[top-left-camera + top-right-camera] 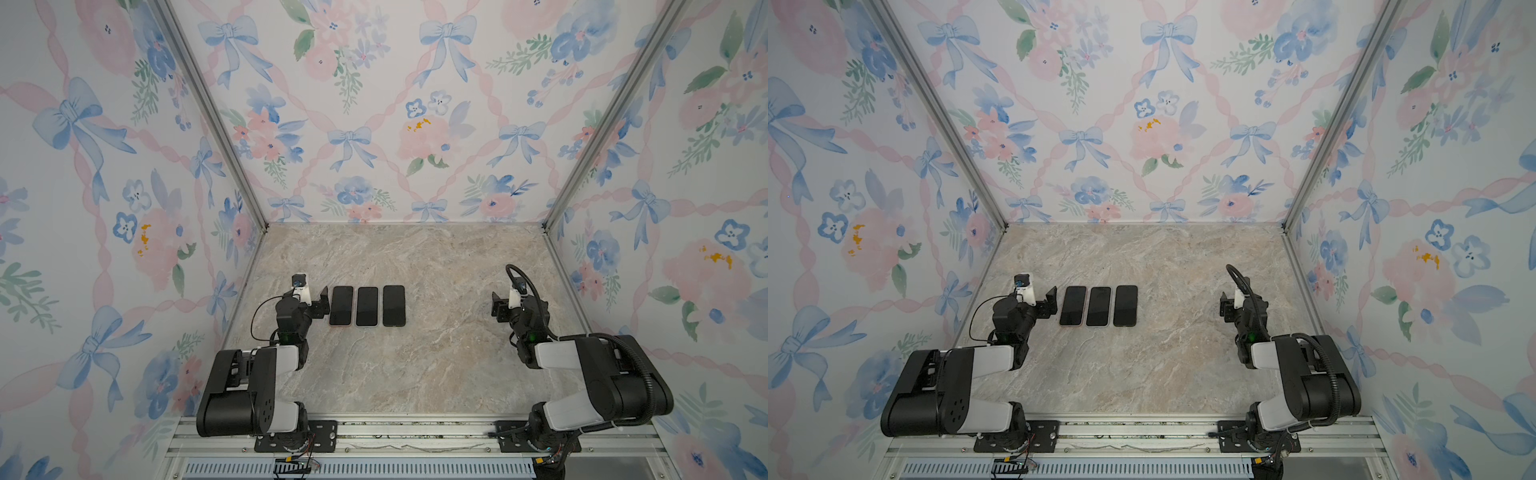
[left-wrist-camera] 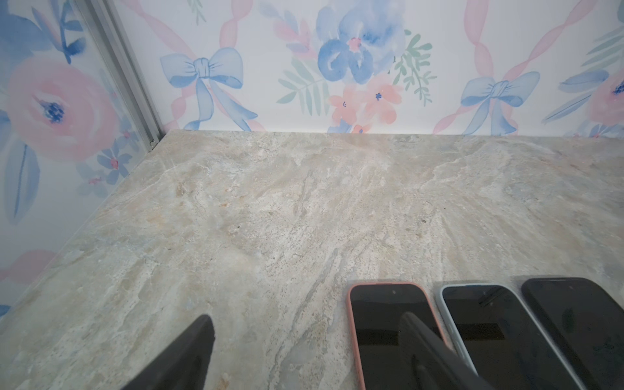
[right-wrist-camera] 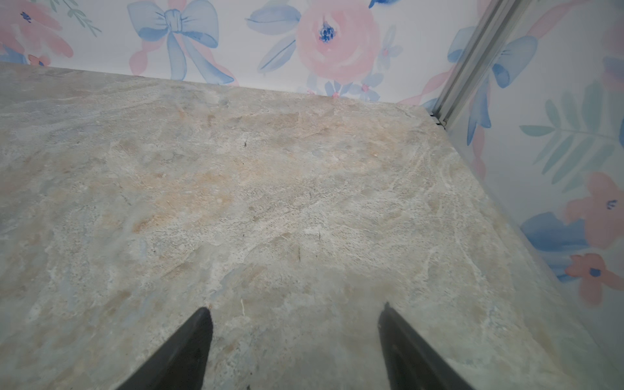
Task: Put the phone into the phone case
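- The table (image 1: 415, 365) is marbled beige stone, with flowered walls (image 1: 374, 104) on three sides.
- Three phones lie flat on it, screens up and dark, in a tidy row left of the middle, long edges side by side and nearly touching.
- The pink phone (image 2: 388, 324) is the leftmost, with a pink rim around its screen.
- The blue phone (image 2: 499, 331) is in the middle, with a pale blue-white rim.
- The black phone (image 2: 580, 324) is on the right of the row. I cannot tell whether its dark rim is a case.
- The left gripper (image 1: 323, 303) hovers above the table, just beside the pink phone's left edge, jaws spread wide with nothing between them.
- In the left wrist view one finger (image 2: 429, 351) crosses in front of the pink phone's screen and the other is over bare table. Whether the finger touches the phone I cannot tell.
- The right gripper (image 1: 498, 305) is well apart from the phones, on the right side of the table, pointing toward the back wall.
- Its jaws are also spread. The right wrist view shows only bare stone between the two fingers (image 3: 189, 347).
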Available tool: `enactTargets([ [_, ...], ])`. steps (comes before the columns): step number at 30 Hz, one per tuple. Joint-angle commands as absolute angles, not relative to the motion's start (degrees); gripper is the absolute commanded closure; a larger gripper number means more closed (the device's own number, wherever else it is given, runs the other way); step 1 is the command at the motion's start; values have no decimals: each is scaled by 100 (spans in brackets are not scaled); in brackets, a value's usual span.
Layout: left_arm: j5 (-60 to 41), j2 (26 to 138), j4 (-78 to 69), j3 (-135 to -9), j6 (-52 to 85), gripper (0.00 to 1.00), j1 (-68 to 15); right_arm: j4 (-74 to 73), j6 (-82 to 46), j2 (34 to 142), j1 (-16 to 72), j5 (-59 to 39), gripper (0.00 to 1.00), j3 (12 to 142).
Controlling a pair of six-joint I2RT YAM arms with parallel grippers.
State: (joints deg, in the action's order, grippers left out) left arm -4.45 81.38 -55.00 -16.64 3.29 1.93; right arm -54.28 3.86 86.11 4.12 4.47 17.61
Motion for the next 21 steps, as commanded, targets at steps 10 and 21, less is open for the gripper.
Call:
enactTargets([
  [10,-460,8944,-6810,-1422,117,7,102,-5507,84,8859,128,-177,19,2076],
  [21,-263,8993,-6794,-1453,189,2,93,-5137,133,8851,397,653,3,2254],
])
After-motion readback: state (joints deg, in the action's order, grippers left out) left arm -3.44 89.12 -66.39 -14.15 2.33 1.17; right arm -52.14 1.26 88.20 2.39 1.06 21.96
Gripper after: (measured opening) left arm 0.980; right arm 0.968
